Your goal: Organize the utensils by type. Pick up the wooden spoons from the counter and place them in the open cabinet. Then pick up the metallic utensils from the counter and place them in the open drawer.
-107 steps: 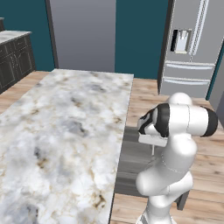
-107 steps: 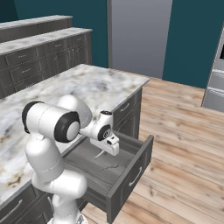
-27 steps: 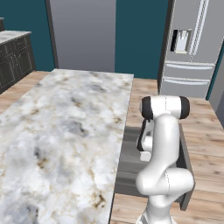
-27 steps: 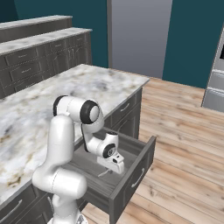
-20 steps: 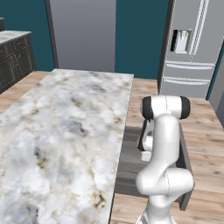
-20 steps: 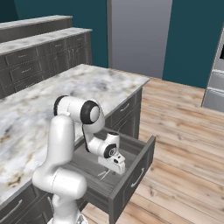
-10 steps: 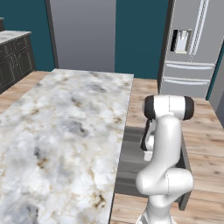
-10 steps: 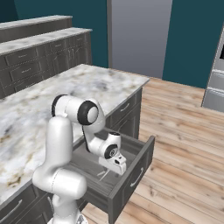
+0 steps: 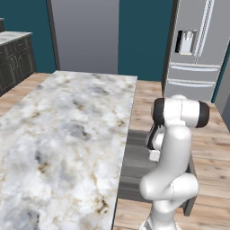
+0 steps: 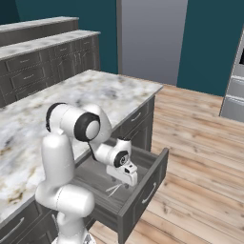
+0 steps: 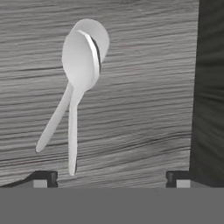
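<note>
Open now, where a second ago the gripper [image 11: 111,177] was half closed: its two finger tips [image 11: 43,178] stand wide apart at the bottom of the hand view and hold nothing. Between those earlier pictures and now the arm has shifted, hand low inside the drawer [image 10: 143,195].

Count them: two metal spoons [image 11: 81,74] lie on the drawer floor, bowls overlapping one on top of the other, handles fanning apart toward the fingers. Both spoons lie ahead of the two finger tips, nearer the left-hand one in the hand view, apart from either tip. One drawer, pulled out from under the counter [image 9: 63,134], with one slim bar handle [image 10: 149,193] on its front.

In the right base view the gripper [image 10: 125,177] hangs just above the drawer floor, and two thin pale slivers beneath it are all that shows of the spoons [image 10: 114,189]. From the left base view the arm's own body covers most of the drawer [image 9: 134,157], cutting off the hand and the spoons. A dark drawer wall [image 11: 208,87] runs along one side of the hand view.
</note>
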